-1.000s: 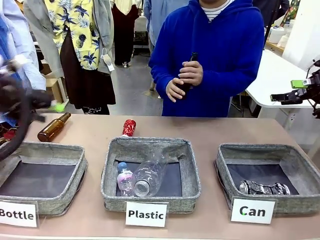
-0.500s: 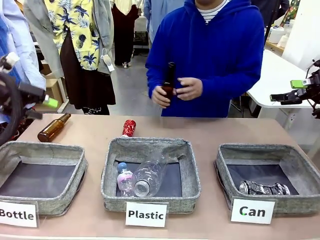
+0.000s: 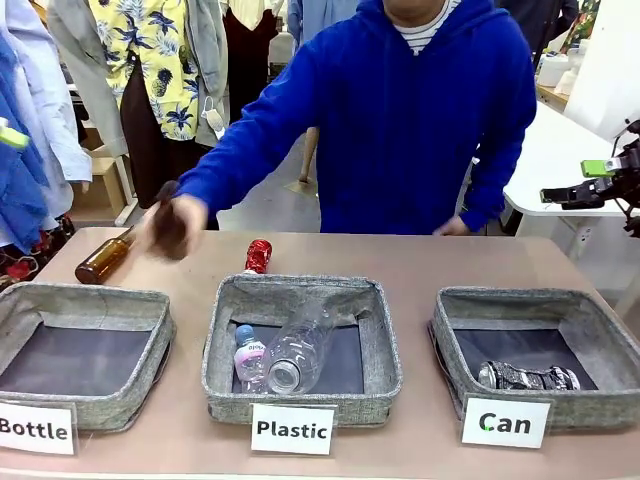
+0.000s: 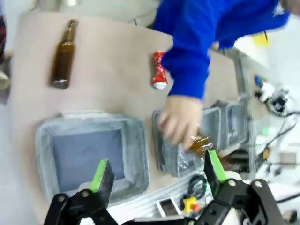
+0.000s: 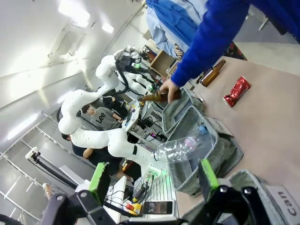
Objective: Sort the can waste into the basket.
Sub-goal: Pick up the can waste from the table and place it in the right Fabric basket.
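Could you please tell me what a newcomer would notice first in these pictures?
A person's blue sleeve reaches over the left side of the table, the hand gripping a brown bottle. On the right, the Can basket holds a crushed silver can, while a shiny red can lies on the table behind the Plastic basket.

- Table (image 3: 420, 262): tan top across the lower half of the front view.
- Brown glass bottle (image 3: 105, 257): lying on the table at middle left, just behind the left basket.
- "Bottle" basket (image 3: 85, 294): lower left, grey fabric with dark lining.
- "Plastic" basket (image 3: 300, 284): lower centre, holding a large clear bottle (image 3: 295, 352) and a small blue-capped bottle (image 3: 247, 355), touching.
- Second brown bottle (image 5: 157, 97): centre of the right wrist view, in the air above the baskets.
- Blue hoodie (image 3: 420, 120): upper centre, on the person behind the table.
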Robot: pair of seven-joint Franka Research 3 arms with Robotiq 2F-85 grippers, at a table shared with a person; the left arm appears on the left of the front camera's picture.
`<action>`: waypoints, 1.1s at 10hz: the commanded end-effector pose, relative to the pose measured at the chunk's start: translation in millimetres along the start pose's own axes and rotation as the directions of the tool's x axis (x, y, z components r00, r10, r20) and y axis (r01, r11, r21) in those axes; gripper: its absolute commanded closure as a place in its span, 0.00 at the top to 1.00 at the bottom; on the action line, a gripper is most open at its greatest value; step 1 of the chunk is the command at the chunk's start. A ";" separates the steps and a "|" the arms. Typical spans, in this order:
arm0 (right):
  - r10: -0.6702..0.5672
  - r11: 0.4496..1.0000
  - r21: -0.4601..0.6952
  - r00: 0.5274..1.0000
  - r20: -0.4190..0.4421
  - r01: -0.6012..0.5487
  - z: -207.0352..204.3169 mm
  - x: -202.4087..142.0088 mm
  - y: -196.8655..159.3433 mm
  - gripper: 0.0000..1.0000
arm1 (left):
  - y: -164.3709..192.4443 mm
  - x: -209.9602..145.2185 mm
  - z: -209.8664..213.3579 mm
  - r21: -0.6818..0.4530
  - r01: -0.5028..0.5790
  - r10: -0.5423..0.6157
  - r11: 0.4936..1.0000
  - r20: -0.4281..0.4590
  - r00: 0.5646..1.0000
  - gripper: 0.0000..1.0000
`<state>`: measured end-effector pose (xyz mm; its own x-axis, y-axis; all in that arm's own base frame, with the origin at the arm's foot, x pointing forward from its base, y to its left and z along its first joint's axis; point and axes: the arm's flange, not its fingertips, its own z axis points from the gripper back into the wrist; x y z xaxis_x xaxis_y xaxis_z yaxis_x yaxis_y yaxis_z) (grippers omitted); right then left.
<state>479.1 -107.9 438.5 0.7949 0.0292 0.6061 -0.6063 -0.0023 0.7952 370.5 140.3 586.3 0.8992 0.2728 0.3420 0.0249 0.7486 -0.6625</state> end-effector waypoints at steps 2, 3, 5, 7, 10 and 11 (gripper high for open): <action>0.018 1.000 0.004 1.000 -0.022 -0.018 1.9 0.7 1.2 1.00 | 33.4 -105.6 75.0 -0.089 -0.182 0.198 0.979 0.232 0.952 1.00; 0.018 1.000 0.004 1.000 -0.022 -0.018 1.9 0.7 1.2 1.00 | 45.1 -141.6 78.2 -0.111 -0.220 0.244 0.969 0.310 0.919 1.00; 0.018 1.000 0.004 1.000 -0.022 -0.018 1.9 0.7 1.2 1.00 | 57.5 -172.4 65.3 -0.156 -0.248 0.288 0.956 0.350 0.891 1.00; 0.018 1.000 0.004 1.000 -0.022 -0.018 1.9 0.7 1.2 1.00 | 50.7 -165.8 54.6 -0.131 -0.266 0.295 0.955 0.341 0.893 1.00; 0.018 1.000 0.004 1.000 -0.022 -0.018 1.9 0.7 1.2 1.00 | 30.2 -134.5 45.6 -0.070 -0.238 0.249 0.969 0.290 0.924 1.00; 0.018 1.000 0.004 1.000 -0.022 -0.018 1.9 0.7 1.2 1.00 | 19.5 -116.4 39.4 -0.018 -0.240 0.236 0.971 0.252 0.938 1.00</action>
<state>479.6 -108.0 439.1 0.7939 0.0302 0.6073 -0.6075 -0.0024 0.7943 232.1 147.2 551.7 0.7244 0.5927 0.3521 -0.1515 0.6351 -0.7574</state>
